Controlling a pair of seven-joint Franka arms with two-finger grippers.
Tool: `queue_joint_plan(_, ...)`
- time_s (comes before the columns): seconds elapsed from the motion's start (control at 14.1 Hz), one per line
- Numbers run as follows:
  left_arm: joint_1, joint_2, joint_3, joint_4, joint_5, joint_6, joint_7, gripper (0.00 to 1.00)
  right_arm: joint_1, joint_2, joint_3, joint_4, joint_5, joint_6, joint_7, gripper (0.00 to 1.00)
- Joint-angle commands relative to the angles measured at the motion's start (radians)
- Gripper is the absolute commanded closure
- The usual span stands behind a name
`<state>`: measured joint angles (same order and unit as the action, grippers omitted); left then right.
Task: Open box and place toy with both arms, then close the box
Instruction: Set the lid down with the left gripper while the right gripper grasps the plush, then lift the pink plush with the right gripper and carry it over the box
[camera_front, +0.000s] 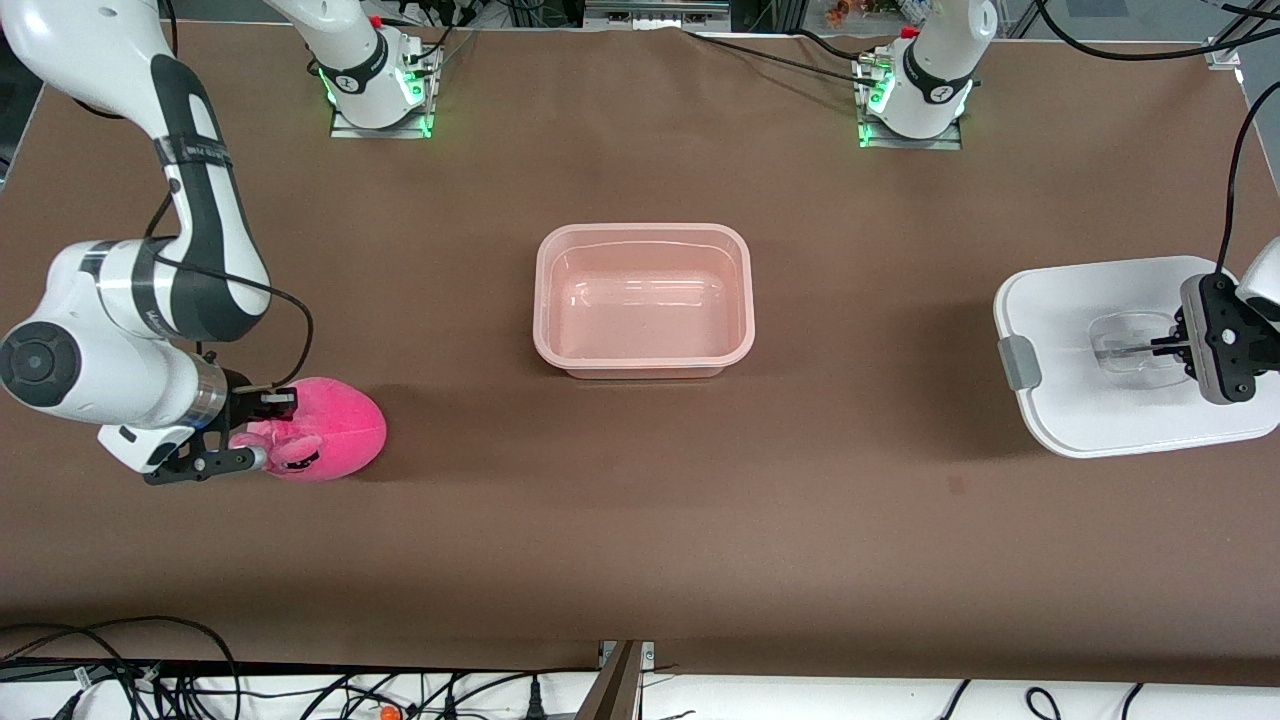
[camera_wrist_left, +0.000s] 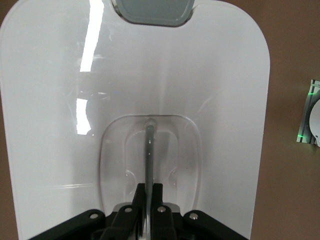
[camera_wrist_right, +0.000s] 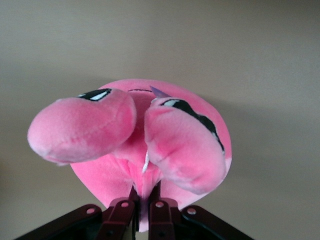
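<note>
Brown table (camera_front: 640, 520): toy (camera_front: 330, 430) pinched within right pincer (camera_front: 262, 430).

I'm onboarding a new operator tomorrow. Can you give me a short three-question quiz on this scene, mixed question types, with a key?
1. True or false: the box is open, with nothing inside it.
2. Multiple choice: what is the left gripper shut on?
A. a grey side clip
B. the rim of the box
C. the clear handle of the lid
3. Fill in: the right gripper is shut on the ____, which is held above the table toward the right arm's end.

Key
1. True. The lid is held above the table toward the left arm's end, apart from the box.
2. C. The left wrist view shows the handle between the fingers.
3. toy
</note>
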<state>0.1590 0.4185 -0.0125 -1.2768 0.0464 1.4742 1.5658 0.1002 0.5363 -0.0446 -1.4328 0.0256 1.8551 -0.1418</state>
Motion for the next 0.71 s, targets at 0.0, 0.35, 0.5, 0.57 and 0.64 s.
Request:
queue_joint_plan(0.0,0.004,-0.001,-0.003,0.022,0.021,-0.018,0.022,1.00,0.041,-0.010,0.000,0.098,0.001,-0.144,-0.018,1.00)
queue_joint_plan(0.35,0.005,-0.001,-0.003,0.020,0.021,-0.018,0.020,1.00,0.260,-0.021,0.035,0.235,0.001,-0.396,-0.096,1.00)
queue_joint_plan(0.5,0.005,-0.001,-0.003,0.020,0.021,-0.018,0.020,1.00,0.282,-0.027,0.035,0.239,0.002,-0.387,-0.053,1.00)
queue_joint_plan(0.57,0.005,-0.001,-0.003,0.020,0.021,-0.018,0.023,1.00,0.305,-0.029,0.035,0.252,0.002,-0.395,-0.050,1.00)
queue_joint_plan(0.64,0.005,-0.001,-0.003,0.020,0.021,-0.018,0.025,1.00,0.340,-0.029,0.034,0.270,-0.003,-0.405,-0.050,1.00)
